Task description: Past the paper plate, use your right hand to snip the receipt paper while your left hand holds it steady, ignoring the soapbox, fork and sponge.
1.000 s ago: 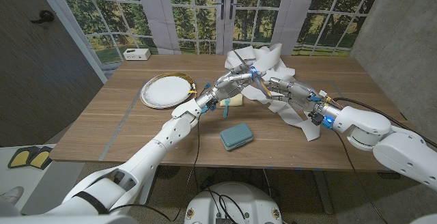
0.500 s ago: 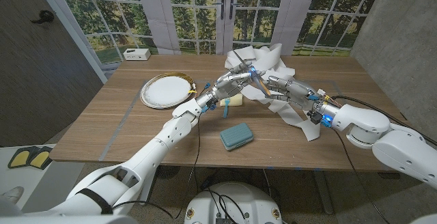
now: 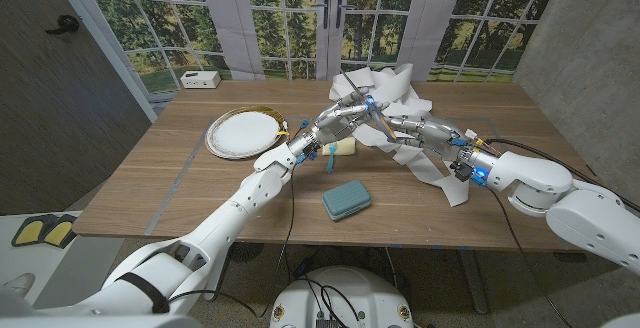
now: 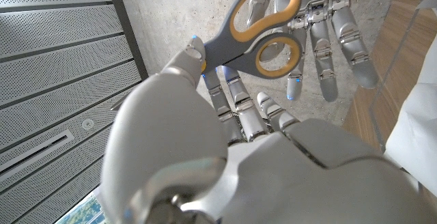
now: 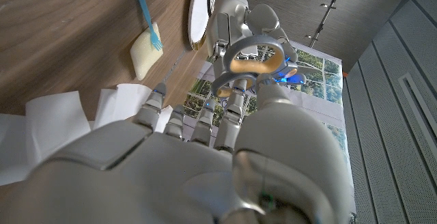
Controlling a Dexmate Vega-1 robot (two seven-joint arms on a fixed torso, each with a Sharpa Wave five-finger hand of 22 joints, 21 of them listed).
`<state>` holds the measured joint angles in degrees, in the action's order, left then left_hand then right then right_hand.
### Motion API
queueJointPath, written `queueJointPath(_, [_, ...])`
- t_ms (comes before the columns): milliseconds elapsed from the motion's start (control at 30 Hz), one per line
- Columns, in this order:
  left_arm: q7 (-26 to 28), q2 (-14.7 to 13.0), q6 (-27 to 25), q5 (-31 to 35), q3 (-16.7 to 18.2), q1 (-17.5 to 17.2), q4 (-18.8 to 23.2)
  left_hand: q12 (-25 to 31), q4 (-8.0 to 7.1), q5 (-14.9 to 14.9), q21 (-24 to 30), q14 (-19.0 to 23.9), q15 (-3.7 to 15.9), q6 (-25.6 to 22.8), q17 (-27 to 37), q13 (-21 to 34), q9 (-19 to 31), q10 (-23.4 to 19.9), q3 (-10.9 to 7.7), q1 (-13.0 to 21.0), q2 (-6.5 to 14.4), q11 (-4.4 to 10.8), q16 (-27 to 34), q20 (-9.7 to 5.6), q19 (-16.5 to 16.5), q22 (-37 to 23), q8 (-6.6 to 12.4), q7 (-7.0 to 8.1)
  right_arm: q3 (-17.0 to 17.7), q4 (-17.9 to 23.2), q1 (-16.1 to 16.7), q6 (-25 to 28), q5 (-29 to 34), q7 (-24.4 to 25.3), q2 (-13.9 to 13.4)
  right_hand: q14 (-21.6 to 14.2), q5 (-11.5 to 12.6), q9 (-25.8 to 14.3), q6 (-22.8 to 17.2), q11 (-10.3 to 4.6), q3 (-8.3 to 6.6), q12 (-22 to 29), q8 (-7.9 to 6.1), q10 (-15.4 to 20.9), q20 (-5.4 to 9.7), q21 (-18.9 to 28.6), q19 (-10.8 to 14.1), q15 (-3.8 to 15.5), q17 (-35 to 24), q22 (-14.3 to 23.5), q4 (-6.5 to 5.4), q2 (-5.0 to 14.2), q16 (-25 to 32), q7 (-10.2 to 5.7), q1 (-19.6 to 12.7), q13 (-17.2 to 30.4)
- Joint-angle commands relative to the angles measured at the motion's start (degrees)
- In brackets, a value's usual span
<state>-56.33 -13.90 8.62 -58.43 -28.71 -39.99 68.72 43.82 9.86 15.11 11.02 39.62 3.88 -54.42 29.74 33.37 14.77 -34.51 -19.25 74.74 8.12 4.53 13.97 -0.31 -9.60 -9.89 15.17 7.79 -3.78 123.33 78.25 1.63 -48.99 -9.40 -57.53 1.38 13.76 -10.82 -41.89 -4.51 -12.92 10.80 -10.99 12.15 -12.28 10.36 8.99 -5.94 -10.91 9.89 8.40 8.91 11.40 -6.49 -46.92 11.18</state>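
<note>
Grey scissors with orange-lined handles (image 4: 263, 26) are held in my left hand (image 3: 343, 120) above the table's far middle, handles turned toward my right hand (image 3: 412, 129). My right hand's fingers (image 4: 328, 39) are spread just behind the handle loops (image 5: 254, 54), and I cannot tell whether they touch them. The white receipt paper (image 3: 402, 86) lies crumpled behind both hands, and a strip of it (image 3: 440, 173) trails under my right forearm toward the front. The paper plate (image 3: 240, 132) sits to the left of my left forearm.
A yellow sponge (image 3: 343, 146) with a blue fork (image 3: 325, 156) lies under my left wrist. The teal soapbox (image 3: 346, 199) is nearer the front edge. A small white box (image 3: 200, 78) stands at the back left.
My right hand has edged left, closer to the scissors' handles. My left hand with the scissors has stayed in place.
</note>
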Motion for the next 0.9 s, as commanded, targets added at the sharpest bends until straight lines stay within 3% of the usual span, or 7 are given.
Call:
queueJointPath(33, [-0.20,-0.09,0.54,0.37,0.25,-0.22,0.34,-0.23,-0.34,0.13,-0.02,-0.08,9.95,-0.18,0.09,-0.03,0.22,-7.06,0.00,0.11,0.51,6.61,-0.05,0.03,0.24,0.02,0.52,0.27,-1.23,-1.12,-1.17,-1.67,-0.36,-2.68,0.44,0.74,1.13,-0.22,1.03,0.17,-0.54,-0.21,0.46,-0.78,-0.11,0.09,-0.65,-0.47,0.08,0.02,0.79,-0.20,-0.29,0.28,-1.31,0.12])
queueJointPath(233, [-0.65,-0.09,0.96,0.39,0.30,-0.18,0.25,-0.31,-0.32,0.11,-0.04,-0.14,9.95,-0.16,0.08,-0.04,0.25,-7.15,0.02,0.14,0.47,6.65,-0.09,0.16,0.34,0.01,0.52,0.28,-1.45,-1.06,-1.30,-1.92,-0.02,-2.63,0.17,1.48,2.53,-0.23,2.65,0.96,-0.85,-0.23,0.75,-1.77,-0.14,0.01,-1.50,-1.21,0.03,0.01,0.70,-0.88,-0.40,0.75,-1.31,0.14])
queueJointPath(633, [-2.17,0.45,1.11,0.22,-0.05,0.04,-0.01,-0.75,-0.40,-0.09,-0.06,-0.02,9.95,-0.57,0.27,-0.27,0.34,-7.23,0.13,0.13,0.57,6.67,0.09,0.43,0.46,0.01,0.75,0.61,-1.66,-1.76,-1.18,-2.67,-0.63,-3.33,0.30,1.95,2.88,-0.23,2.70,0.37,-0.67,-0.09,0.48,-2.12,-0.11,-0.03,-2.15,-0.92,0.06,-0.01,0.71,-1.75,-0.40,0.31,-1.19,0.13])
queueJointPath(767, [-2.43,0.37,1.32,0.39,-0.14,0.02,0.23,-0.96,-0.39,-0.20,-0.05,-0.03,9.95,-0.82,0.35,-0.41,0.37,-7.22,0.16,0.19,0.58,6.67,0.15,0.40,0.48,0.01,0.88,0.56,-1.95,-2.32,-1.49,-3.56,0.08,-4.35,0.08,2.77,3.78,-0.24,3.61,1.52,-0.26,-0.16,0.54,-3.18,-0.16,0.03,-2.83,-1.82,-0.18,0.01,-0.34,-2.00,-0.31,2.04,0.54,0.14])
queueJointPath(900, [-2.74,0.28,1.45,0.46,-0.18,0.09,0.28,-1.01,-0.39,-0.29,-0.04,0.00,9.95,-1.00,0.43,-0.38,0.38,-7.32,0.21,0.21,0.57,6.66,0.22,0.39,0.49,0.01,0.97,0.62,-2.16,-2.68,-1.68,-3.98,-0.25,-4.95,0.21,3.40,5.87,-0.23,5.08,2.53,-1.04,-0.10,0.70,-3.94,-0.18,-0.05,-3.80,-2.26,-0.44,0.01,-0.83,-1.02,-0.16,3.27,1.13,0.13])
